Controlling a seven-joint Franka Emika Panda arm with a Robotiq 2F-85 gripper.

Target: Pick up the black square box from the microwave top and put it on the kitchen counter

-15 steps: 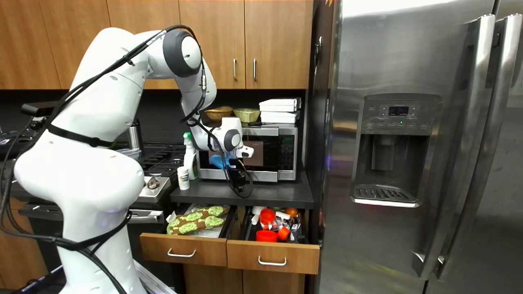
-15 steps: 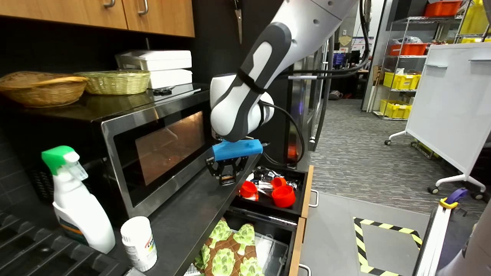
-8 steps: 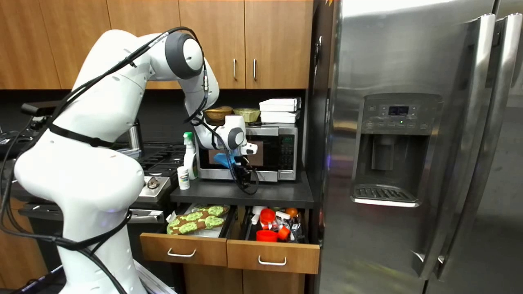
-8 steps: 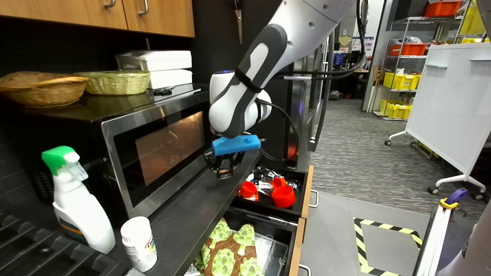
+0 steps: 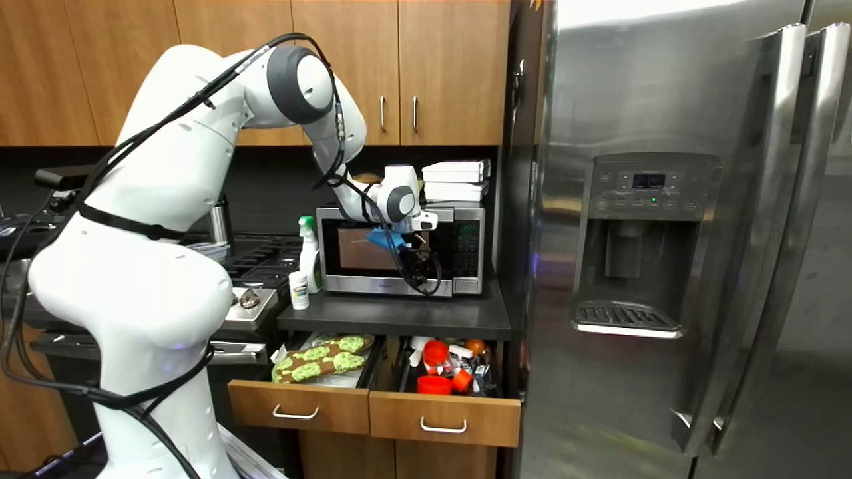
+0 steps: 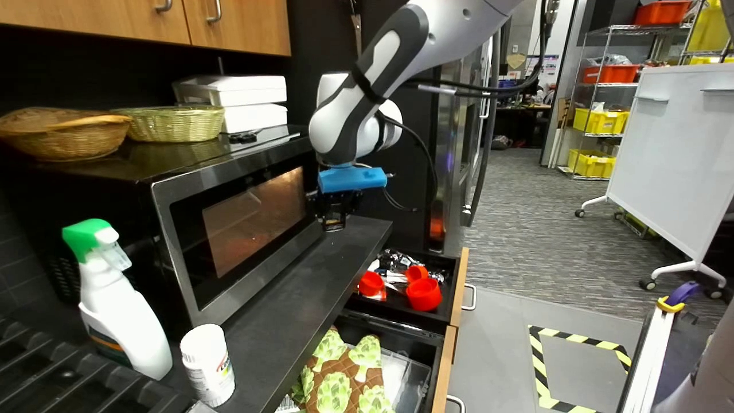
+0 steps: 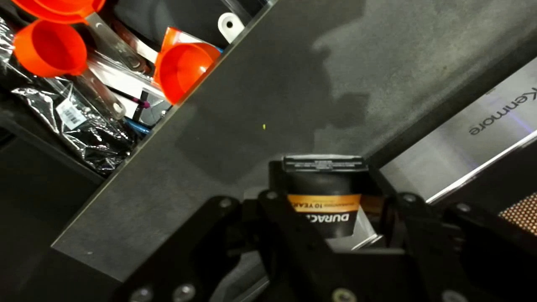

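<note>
The black square box (image 7: pixel 325 184), with an orange band and Duracell lettering, sits between the fingers of my gripper (image 7: pixel 325 170) in the wrist view. The gripper is shut on it, with a finger on either side. In an exterior view the gripper (image 6: pixel 334 215) holds the box above the far end of the kitchen counter (image 6: pixel 298 292), close to the microwave front (image 6: pixel 252 223). Black cables partly hide the gripper (image 5: pixel 416 269) in an exterior view. The dark counter also shows below it in the wrist view (image 7: pixel 251 109), with the gripper's shadow on it.
A spray bottle (image 6: pixel 123 310) and a white canister (image 6: pixel 207 364) stand on the counter by the stove. Two open drawers (image 5: pixel 444 419) jut out below the counter. Baskets (image 6: pixel 175 123) and white containers (image 6: pixel 255 100) stand on the microwave. The fridge (image 5: pixel 665 266) is beside the counter.
My gripper, with the box still in it, has risen higher above the counter. It has also shifted right along the microwave front, toward the fridge. The drawers and counter items have not moved.
</note>
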